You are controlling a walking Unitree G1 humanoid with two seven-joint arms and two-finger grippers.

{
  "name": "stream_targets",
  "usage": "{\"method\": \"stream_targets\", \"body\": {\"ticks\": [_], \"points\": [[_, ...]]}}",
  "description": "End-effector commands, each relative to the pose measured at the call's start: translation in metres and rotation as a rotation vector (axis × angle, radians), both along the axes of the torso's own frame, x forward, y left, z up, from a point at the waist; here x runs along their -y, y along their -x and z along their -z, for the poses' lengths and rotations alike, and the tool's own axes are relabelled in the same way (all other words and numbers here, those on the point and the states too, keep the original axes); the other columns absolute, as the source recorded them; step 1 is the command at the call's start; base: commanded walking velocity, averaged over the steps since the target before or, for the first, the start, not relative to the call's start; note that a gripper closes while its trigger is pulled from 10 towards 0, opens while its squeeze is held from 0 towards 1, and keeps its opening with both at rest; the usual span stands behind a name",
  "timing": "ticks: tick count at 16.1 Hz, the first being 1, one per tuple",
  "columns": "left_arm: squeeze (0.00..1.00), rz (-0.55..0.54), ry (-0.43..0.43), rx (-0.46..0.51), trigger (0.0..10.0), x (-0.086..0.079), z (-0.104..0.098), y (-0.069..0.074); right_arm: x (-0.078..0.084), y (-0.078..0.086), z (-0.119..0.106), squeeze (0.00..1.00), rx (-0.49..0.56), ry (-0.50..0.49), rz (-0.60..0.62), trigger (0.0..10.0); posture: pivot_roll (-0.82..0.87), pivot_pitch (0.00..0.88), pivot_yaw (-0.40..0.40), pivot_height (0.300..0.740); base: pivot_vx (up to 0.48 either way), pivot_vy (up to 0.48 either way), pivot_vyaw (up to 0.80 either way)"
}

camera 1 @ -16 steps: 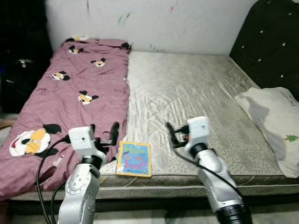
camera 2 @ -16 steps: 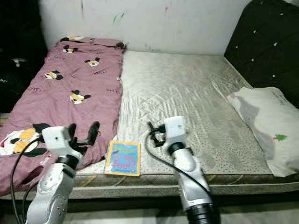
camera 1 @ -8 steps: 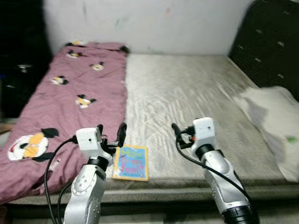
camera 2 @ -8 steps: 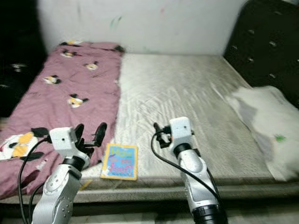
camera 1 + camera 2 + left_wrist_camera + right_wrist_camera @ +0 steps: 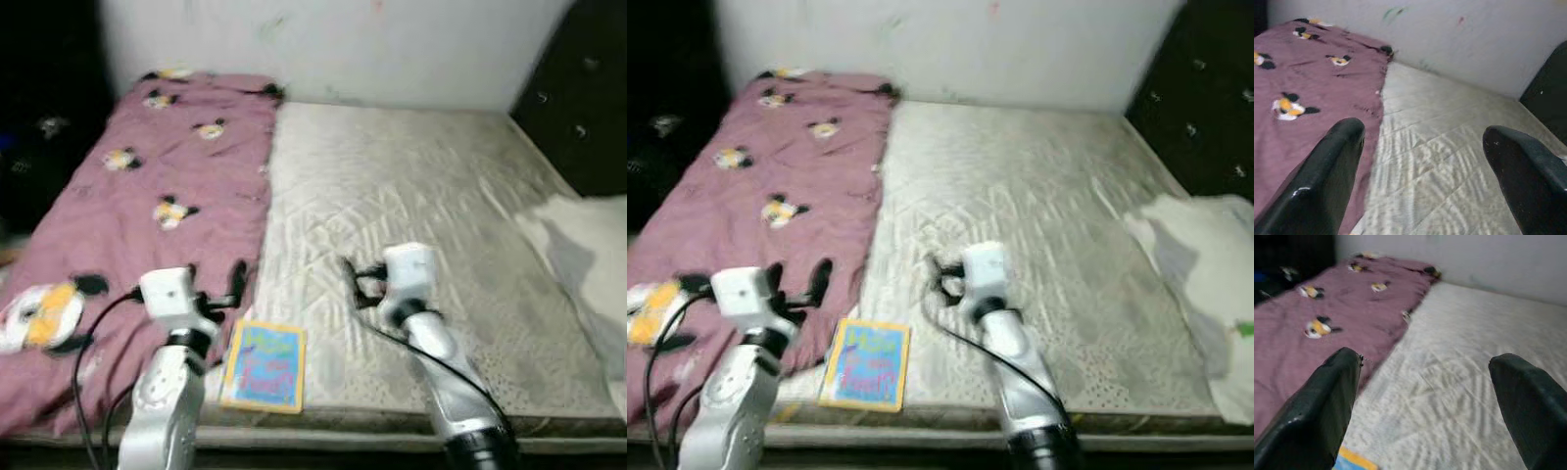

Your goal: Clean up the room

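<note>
A colourful children's book (image 5: pixel 265 365) lies flat near the front edge of the bare grey mattress (image 5: pixel 421 196), just beside a purple blanket (image 5: pixel 147 186) with cartoon mouse prints. My left gripper (image 5: pixel 214 282) hovers open over the blanket's edge, slightly left of and above the book. To the right of the book my right gripper (image 5: pixel 353 282) hangs open over the mattress, holding nothing. A corner of the book (image 5: pixel 1352 461) peeks in between the right gripper's fingers (image 5: pixel 1327 396) in the right wrist view. The left wrist view looks along the blanket's edge (image 5: pixel 1312 78).
A white pillow or cloth (image 5: pixel 588 245) lies at the mattress's right side, below a black padded headboard (image 5: pixel 578 98). A white wall (image 5: pixel 333 49) runs behind the bed. Dark clutter (image 5: pixel 39 127) stands left of the bed.
The whole picture has shifted and stays blurred, so the camera has moved. Both grippers remain open, and the book lies in the same place on the mattress.
</note>
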State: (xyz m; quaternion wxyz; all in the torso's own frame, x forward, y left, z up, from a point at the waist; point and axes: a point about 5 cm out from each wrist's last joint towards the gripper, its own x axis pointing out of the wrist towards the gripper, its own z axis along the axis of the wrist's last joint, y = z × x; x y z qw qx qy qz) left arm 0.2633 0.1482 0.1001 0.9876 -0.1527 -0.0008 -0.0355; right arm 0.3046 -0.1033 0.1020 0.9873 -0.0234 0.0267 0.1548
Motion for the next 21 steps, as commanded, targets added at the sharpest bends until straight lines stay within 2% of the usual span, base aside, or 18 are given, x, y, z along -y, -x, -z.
{"method": "stream_targets", "body": {"ticks": [1, 5, 7, 10, 12, 13, 15, 16, 18, 19, 21], "points": [[0.00, 0.001, 0.000, -0.026, 10.0, 0.009, 0.001, -0.002, 0.018, 0.001, 0.004, 0.00, -0.010, 0.025, 0.052, 10.0, 0.00, 0.022, -0.036, 0.740, 0.000, 0.000, 0.00], [0.00, -0.024, -0.002, -0.042, 10.0, 0.004, 0.005, -0.001, 0.019, 0.001, 0.005, 0.00, -0.014, 0.024, 0.056, 10.0, 0.00, 0.020, -0.038, 0.740, 0.000, 0.000, 0.00], [0.00, -0.023, 0.011, -0.050, 10.0, 0.005, 0.006, 0.001, 0.020, 0.003, 0.008, 0.00, -0.030, 0.014, 0.063, 10.0, 0.00, 0.014, -0.037, 0.740, 0.000, 0.480, 0.00], [0.00, -0.071, -0.023, -0.039, 10.0, -0.001, 0.007, 0.003, 0.023, 0.001, -0.008, 0.00, 0.052, -0.054, 0.086, 10.0, 0.01, 0.002, -0.032, 0.740, 0.000, 0.470, -0.21], [0.00, -0.172, -0.098, -0.037, 10.0, -0.024, 0.004, 0.010, 0.036, 0.002, -0.023, 0.00, 0.100, -0.086, 0.152, 10.0, 0.01, 0.000, -0.025, 0.740, 0.000, 0.000, 0.00], [0.00, -0.213, -0.169, -0.022, 10.0, -0.041, 0.002, 0.020, 0.048, 0.007, -0.024, 0.00, 0.114, -0.067, 0.196, 10.0, 0.01, 0.000, -0.022, 0.740, 0.000, 0.000, 0.00], [0.00, -0.308, -0.259, -0.016, 10.0, -0.061, 0.006, 0.033, 0.063, 0.016, -0.014, 0.00, 0.108, -0.010, 0.252, 10.0, 0.02, 0.000, -0.028, 0.740, 0.000, 0.000, 0.00], [0.00, -0.318, -0.261, -0.024, 10.0, -0.067, 0.009, 0.040, 0.068, 0.019, -0.012, 0.00, 0.102, 0.010, 0.272, 10.0, 0.02, 0.000, -0.034, 0.740, 0.000, 0.000, 0.00], [0.00, -0.342, -0.322, 0.002, 10.0, -0.069, 0.008, 0.041, 0.067, 0.017, -0.012, 0.00, 0.110, 0.032, 0.266, 10.0, 0.01, 0.000, -0.042, 0.740, 0.000, 0.000, 0.00], [0.00, -0.290, -0.330, 0.035, 10.0, -0.063, 0.006, 0.040, 0.066, 0.014, -0.014, 0.00, 0.118, 0.041, 0.257, 10.0, 0.01, 0.000, -0.044, 0.740, 0.000, 0.000, 0.00], [0.00, -0.268, -0.380, 0.072, 10.0, -0.061, 0.006, 0.034, 0.063, 0.008, -0.020, 0.00, 0.143, 0.051, 0.258, 10.0, 0.01, 0.000, -0.045, 0.740, 0.000, 0.000, 0.00]]}}
